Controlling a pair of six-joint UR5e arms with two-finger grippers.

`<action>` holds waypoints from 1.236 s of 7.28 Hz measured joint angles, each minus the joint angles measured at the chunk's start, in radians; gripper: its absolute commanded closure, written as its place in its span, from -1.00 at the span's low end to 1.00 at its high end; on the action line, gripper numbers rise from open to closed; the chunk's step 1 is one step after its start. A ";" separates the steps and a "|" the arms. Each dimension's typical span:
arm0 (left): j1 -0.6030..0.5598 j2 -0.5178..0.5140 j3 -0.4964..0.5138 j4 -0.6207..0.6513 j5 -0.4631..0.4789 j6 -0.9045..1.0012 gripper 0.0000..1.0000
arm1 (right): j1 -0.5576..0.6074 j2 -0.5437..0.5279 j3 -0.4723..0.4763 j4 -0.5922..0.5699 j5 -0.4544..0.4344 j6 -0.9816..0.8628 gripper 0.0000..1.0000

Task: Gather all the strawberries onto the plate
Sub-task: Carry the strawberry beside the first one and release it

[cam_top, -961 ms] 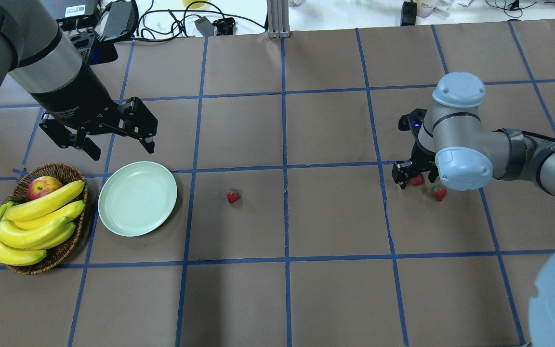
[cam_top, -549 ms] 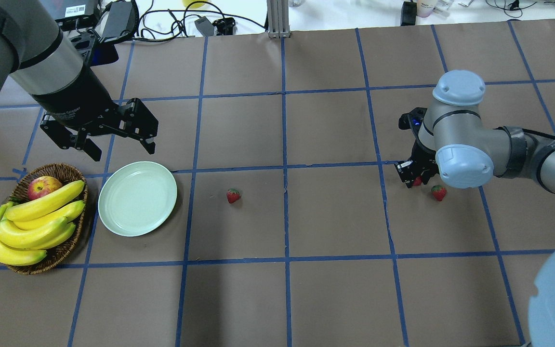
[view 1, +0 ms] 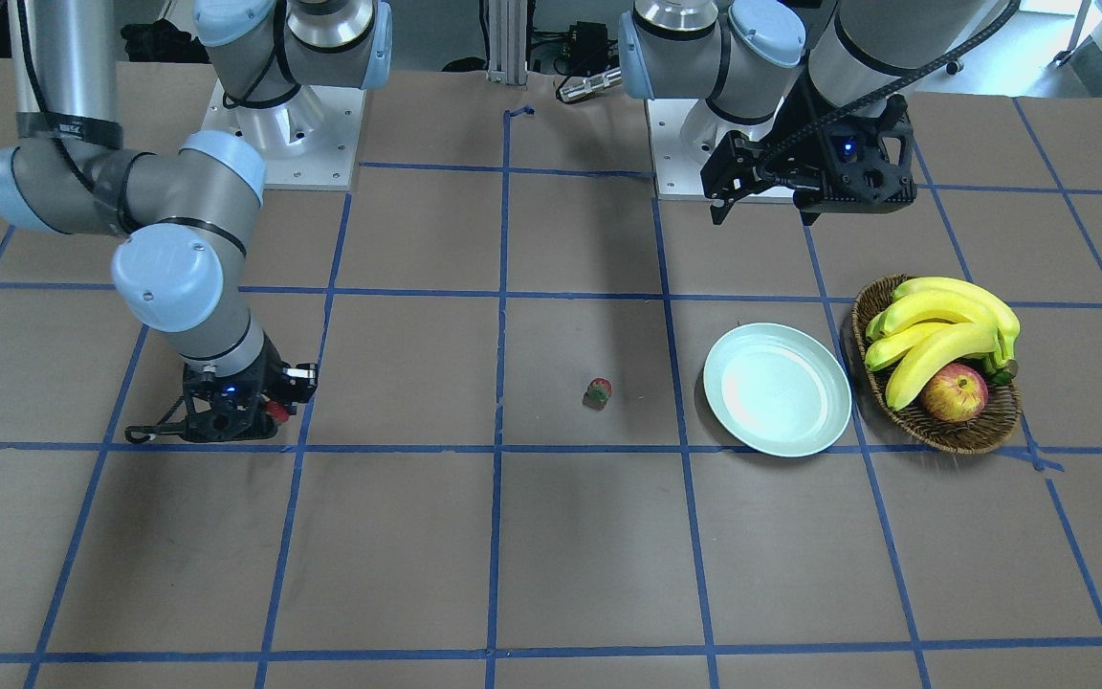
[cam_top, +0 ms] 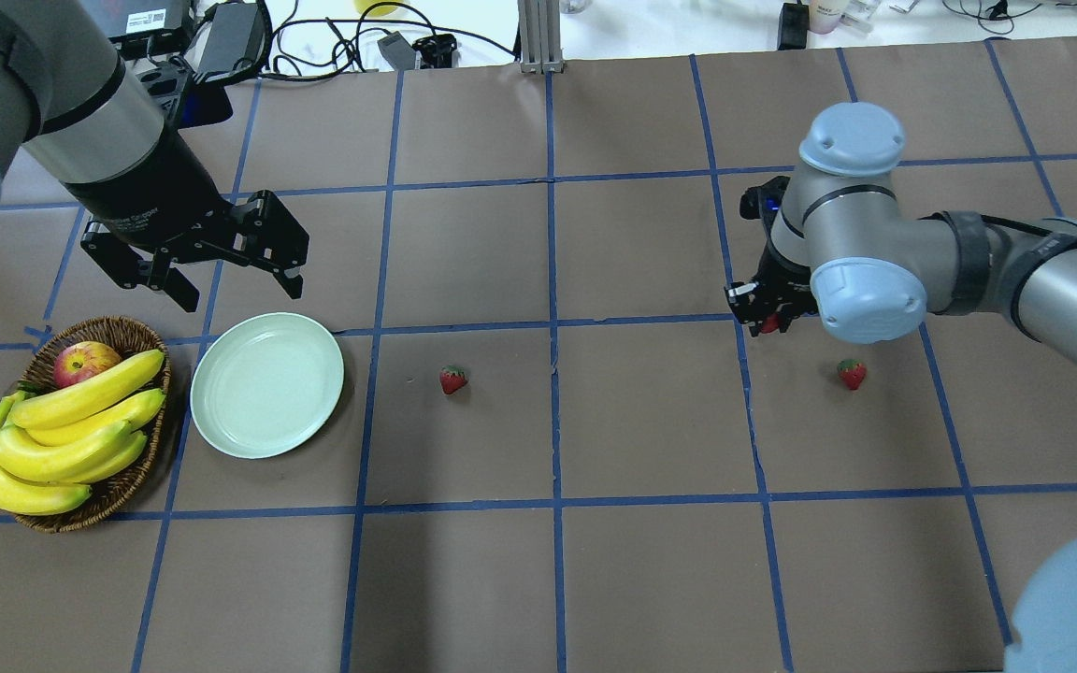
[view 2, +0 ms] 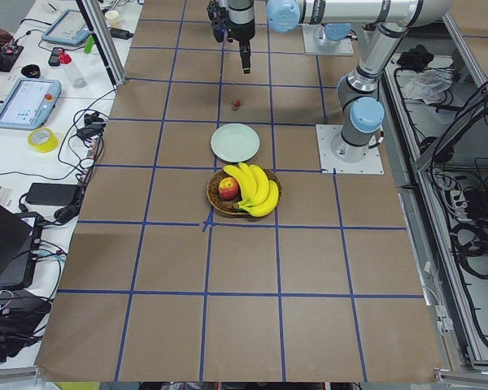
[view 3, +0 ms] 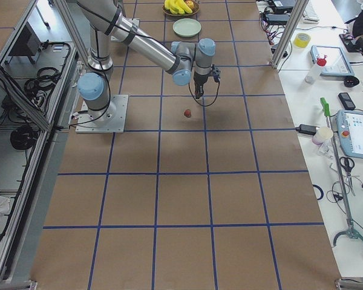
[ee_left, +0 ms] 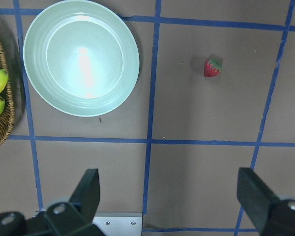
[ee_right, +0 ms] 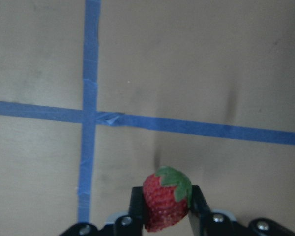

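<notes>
1 strawberry [ee_right: 166,200] is pinched shallowly in the right pincer [cam_top: 768,323]; the left pincer [cam_top: 237,280] is spread. It could be shaken loose on the carry to the plate [cam_top: 267,385] at left.

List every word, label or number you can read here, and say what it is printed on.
"Gripper": white print on the black body of the left gripper; the word before it is unreadable.
The white sticker on the black box: too small to read.
No other legible text.
</notes>
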State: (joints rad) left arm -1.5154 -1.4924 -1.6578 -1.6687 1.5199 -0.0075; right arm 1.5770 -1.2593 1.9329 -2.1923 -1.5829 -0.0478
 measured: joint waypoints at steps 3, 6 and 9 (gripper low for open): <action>0.001 0.001 0.000 0.000 0.002 0.000 -1.00 | 0.213 0.040 -0.042 -0.008 0.171 0.369 0.75; 0.002 0.002 0.001 0.008 -0.001 -0.005 -1.00 | 0.396 0.146 -0.114 -0.030 0.261 0.564 0.62; 0.002 0.005 -0.009 0.027 -0.007 -0.002 -1.00 | 0.443 0.174 -0.139 -0.045 0.305 0.615 -1.00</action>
State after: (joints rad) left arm -1.5129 -1.4876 -1.6670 -1.6414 1.5132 -0.0099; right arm 2.0197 -1.0850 1.7944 -2.2375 -1.2779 0.5676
